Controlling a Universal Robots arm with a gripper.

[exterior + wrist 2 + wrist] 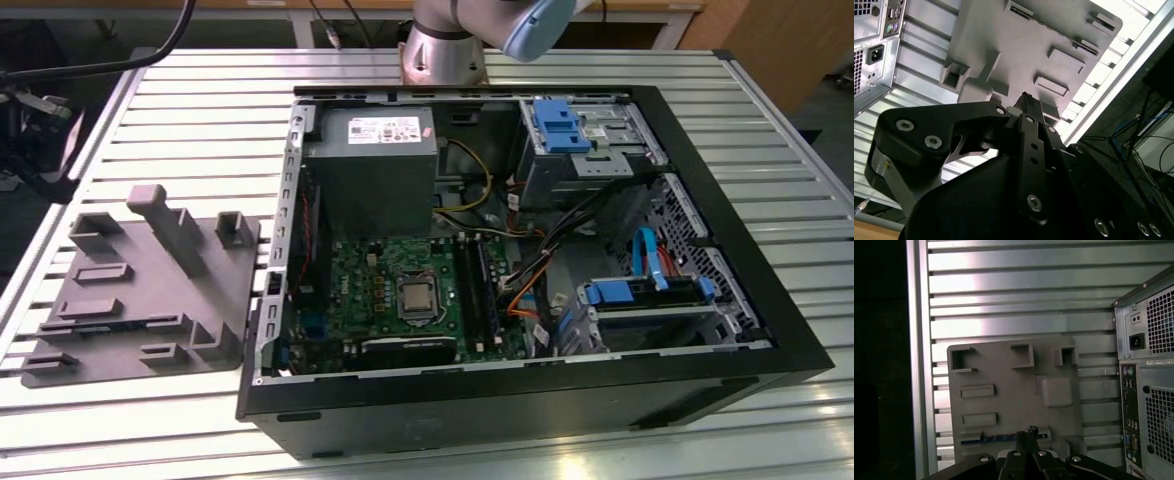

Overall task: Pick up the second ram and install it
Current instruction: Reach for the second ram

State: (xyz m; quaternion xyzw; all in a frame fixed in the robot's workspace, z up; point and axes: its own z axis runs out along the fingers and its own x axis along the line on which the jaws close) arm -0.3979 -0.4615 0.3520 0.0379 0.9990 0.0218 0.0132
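The second ram (989, 439) is a thin dark strip lying edge-up in a long slot of the grey moulded tray (1014, 405). In the second wrist view the same ram (1028, 16) sits near the tray's (1004, 50) far edge. My gripper (1027, 433) hangs well above the tray, over that slot, with its black fingers pressed together and nothing between them. The second wrist view shows the gripper (1026, 99) from the side, tips together. In the exterior view the tray (134, 300) lies to the left of the open computer case (507, 250).
The case's motherboard (400, 290) has dark memory slots (478, 290) beside the processor. A power supply (374, 160), blue drive brackets (561, 125) and loose cables (534, 270) fill the rest. The arm's base (447, 45) stands behind the case on the slatted metal table (174, 130).
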